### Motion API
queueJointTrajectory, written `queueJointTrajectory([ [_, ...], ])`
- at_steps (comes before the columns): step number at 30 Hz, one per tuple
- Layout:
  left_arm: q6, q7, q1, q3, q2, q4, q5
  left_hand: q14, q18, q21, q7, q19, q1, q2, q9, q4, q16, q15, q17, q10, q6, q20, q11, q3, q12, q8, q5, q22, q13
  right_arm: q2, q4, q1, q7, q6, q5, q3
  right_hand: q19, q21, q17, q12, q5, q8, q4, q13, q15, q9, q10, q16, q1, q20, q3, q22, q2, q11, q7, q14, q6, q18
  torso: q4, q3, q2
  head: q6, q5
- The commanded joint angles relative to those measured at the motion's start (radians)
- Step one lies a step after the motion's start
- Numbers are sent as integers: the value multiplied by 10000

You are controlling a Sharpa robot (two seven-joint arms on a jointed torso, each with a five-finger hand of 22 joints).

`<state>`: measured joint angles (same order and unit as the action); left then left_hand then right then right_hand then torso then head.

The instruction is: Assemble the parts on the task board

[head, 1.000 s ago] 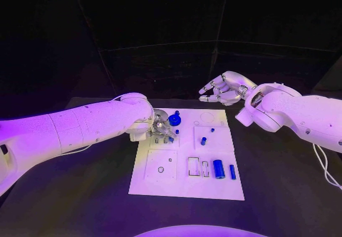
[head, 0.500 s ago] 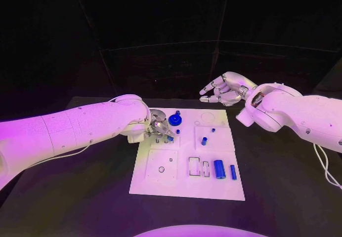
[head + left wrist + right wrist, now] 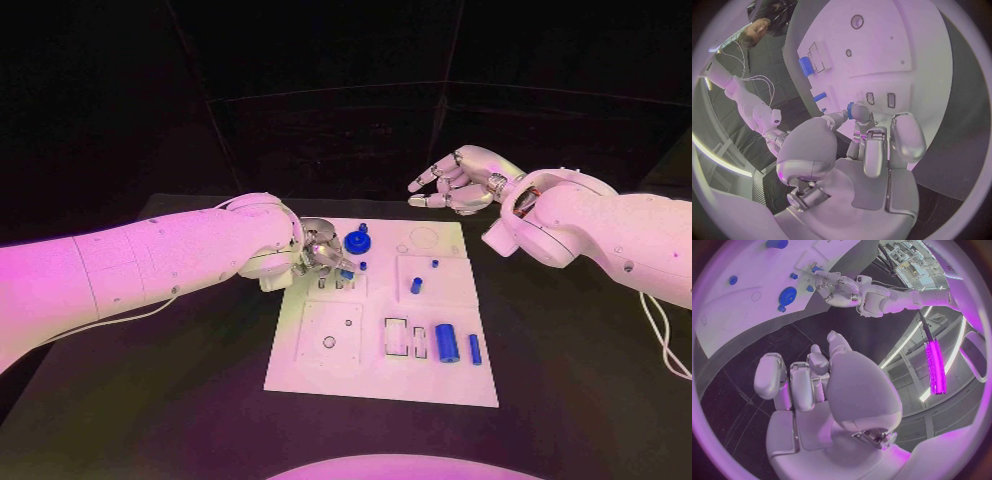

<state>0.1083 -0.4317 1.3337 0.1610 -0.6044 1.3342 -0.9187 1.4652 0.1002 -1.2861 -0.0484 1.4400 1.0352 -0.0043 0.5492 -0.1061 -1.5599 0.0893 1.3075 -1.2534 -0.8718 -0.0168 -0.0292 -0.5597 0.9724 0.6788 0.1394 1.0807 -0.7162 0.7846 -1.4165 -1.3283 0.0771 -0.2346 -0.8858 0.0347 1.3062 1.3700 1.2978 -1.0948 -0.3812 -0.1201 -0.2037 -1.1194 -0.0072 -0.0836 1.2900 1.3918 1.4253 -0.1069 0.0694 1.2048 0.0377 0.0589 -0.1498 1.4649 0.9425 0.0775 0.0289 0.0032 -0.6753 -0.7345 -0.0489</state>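
Note:
The white task board (image 3: 378,372) lies in the middle of the black table. My left hand (image 3: 323,254) hovers over its far left part and pinches a small blue part (image 3: 851,110) between thumb and a fingertip, close to two small slots (image 3: 880,99). On the board, a round blue knob (image 3: 356,241) stands just beyond that hand, and small blue pegs (image 3: 415,285) stand to its right. A thick blue cylinder (image 3: 447,342) and a thin one (image 3: 473,347) lie at the near right. My right hand (image 3: 459,181) hangs raised beyond the far right corner, holding nothing.
Two empty rectangular recesses (image 3: 394,337) sit beside the thick cylinder. A square plate with small holes (image 3: 329,335) takes up the board's near left. Bare black table (image 3: 159,400) surrounds the board on all sides.
My left hand has shifted slightly over the board's far left with the small blue part still pinched. The right hand has stayed where it was.

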Motion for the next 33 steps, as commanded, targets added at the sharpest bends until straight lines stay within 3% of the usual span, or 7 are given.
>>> queueJointTrajectory([
  [1,-598,-75,-51,4,-42,93,-308,1025,-95,-48,34,0,-10,16,16,1552,-37,27,2493,-58,-36,4,-13,-1611,53,47,35,11,-15,18,-1,-22,13,52,-15,-8,16,-40,9,-19,-39,-35,55,-4,-61,-9,74,-24,47,77,-7,9,-69,10,5,456,84,62,25,-5,-4,-10,-9],
  [14,-265,-416,-202,12,-95,139,-615,1034,-97,-58,43,8,-10,30,25,1568,-58,34,2532,-108,-61,9,-22,-1689,110,64,60,29,-82,30,16,-22,7,51,-15,-8,16,-40,9,-19,-39,-35,55,-4,-61,-9,74,-24,47,77,-7,9,-69,10,5,456,84,62,-14,2,-12,-32,-62],
  [27,155,-505,-231,14,-137,124,-741,1038,-97,-57,49,10,-8,20,32,1599,-67,40,2549,-132,-71,13,-27,-1745,130,73,78,30,-98,18,40,-22,20,86,-15,-8,16,-40,9,-19,-39,-35,55,-4,-61,-9,74,-24,47,77,-7,9,-69,10,5,456,84,62,-6,-11,-20,-53,-69],
  [33,301,-530,-234,15,-160,86,-770,1039,-98,-59,49,12,-11,10,34,1610,-71,41,2557,-137,-74,15,-29,-1761,132,77,93,33,-97,10,45,-22,30,106,-15,-8,24,-38,11,-33,-51,-36,47,-11,-61,-6,86,-25,22,79,9,15,-68,9,6,458,79,60,-16,0,-22,-76,-78],
])
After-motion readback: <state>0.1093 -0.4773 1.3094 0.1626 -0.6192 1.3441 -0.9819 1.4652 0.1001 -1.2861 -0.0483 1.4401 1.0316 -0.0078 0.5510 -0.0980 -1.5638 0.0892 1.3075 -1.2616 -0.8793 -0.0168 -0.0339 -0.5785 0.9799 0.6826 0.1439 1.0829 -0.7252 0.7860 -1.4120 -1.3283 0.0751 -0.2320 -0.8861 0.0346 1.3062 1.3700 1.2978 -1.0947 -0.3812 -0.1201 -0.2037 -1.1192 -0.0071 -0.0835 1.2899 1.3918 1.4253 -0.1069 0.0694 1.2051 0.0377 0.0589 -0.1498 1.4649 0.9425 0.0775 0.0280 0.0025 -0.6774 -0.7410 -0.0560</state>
